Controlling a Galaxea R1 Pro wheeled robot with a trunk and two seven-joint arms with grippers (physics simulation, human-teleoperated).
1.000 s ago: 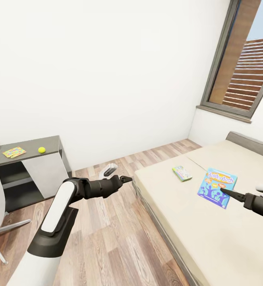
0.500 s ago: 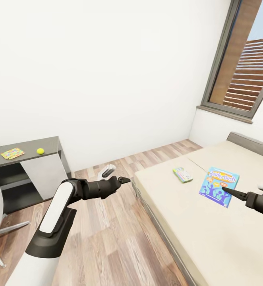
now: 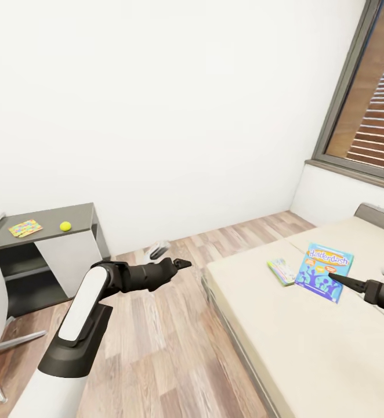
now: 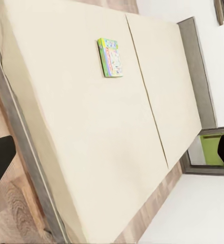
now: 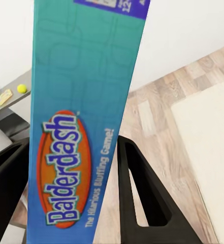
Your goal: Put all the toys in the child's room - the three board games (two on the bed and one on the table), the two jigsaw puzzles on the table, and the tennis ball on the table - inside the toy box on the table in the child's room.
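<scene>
- Balderdash (image 3: 324, 271), the large blue board game, is clamped edge-on between the right fingers (image 5: 142, 203); the right wrist view shows its printed side face (image 5: 81, 127) running straight up between the two dark fingers, one pressed against each face.
- From the head view the box is tilted above the bed (image 3: 308, 342), with the right fingers' tip (image 3: 338, 280) against the middle of its printed front.
- Small board game (image 3: 282, 271), green-edged with pale stripes, lies flat on the beige bed cover just beside the held box, on the side away from the right fingers' arm. It also shows ahead of the left fingers (image 4: 110, 57), well beyond them, near the seam in the cover.
- Left fingers (image 3: 179, 264) hang over the wood-plank floor (image 3: 157, 348), beside the bed's near corner and holding nothing. In the left wrist view the two dark tips sit at opposite edges, spread wide apart (image 4: 0, 162).
- Tennis ball (image 3: 65, 226) rests on the dark grey worktop (image 3: 79, 217), well apart from the left fingers, back by the wall.
- Jigsaw puzzle (image 3: 25, 227) lies flat on the same worktop, near the ball, on the side farther from both sets of fingers.
- Both show small in the right wrist view past the held box: ball (image 5: 22, 88), puzzle (image 5: 4, 96).
</scene>
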